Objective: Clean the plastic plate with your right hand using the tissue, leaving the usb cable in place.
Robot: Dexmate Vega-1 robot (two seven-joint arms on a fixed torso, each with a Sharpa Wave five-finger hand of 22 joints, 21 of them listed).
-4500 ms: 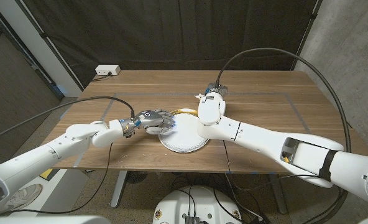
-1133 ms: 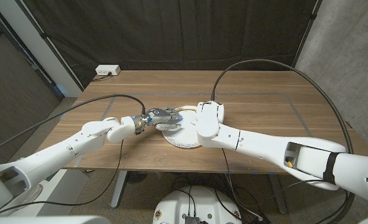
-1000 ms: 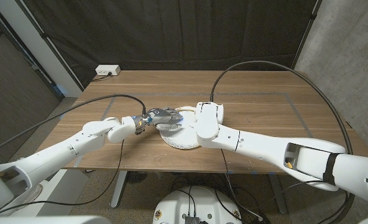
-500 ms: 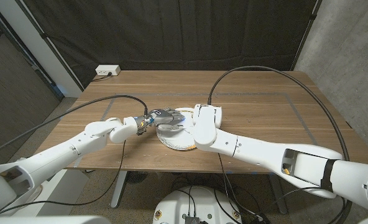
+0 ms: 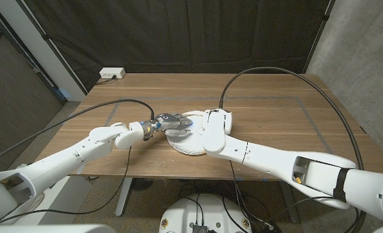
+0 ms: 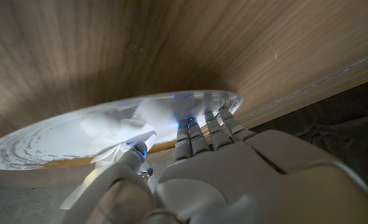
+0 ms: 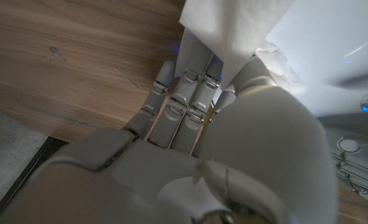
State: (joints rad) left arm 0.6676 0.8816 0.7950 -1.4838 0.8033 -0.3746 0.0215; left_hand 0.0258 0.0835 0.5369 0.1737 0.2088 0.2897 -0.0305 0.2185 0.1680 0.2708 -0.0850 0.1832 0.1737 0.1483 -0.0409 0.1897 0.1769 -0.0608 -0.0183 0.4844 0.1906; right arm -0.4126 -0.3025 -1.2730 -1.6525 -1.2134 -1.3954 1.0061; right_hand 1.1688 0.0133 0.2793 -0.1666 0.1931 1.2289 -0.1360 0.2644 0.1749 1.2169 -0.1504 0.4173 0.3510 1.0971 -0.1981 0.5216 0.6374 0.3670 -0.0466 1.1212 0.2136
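The white plastic plate (image 5: 186,144) lies near the table's front middle. My left hand (image 5: 169,122) grips its left rim, fingers (image 6: 204,127) on one face and the thumb on the other. My right hand (image 7: 190,118) pinches a white tissue (image 7: 234,31) over the plate (image 7: 333,37). In the head view that hand is hidden behind its own wrist (image 5: 215,126) above the plate's right half. The tissue (image 6: 119,140) touches the plate (image 6: 59,140) beside my left thumb. A yellowish edge runs along the plate's far rim, partly hidden.
A white socket box (image 5: 112,73) sits at the table's back left corner. Tape lines (image 5: 295,98) mark a rectangle on the wooden table (image 5: 275,116). Black arm cables (image 5: 288,72) arc over the table's right half.
My right arm has swung towards the plate's left and front, carrying the tissue across it. My left hand has kept hold of the rim, shifting slightly right.
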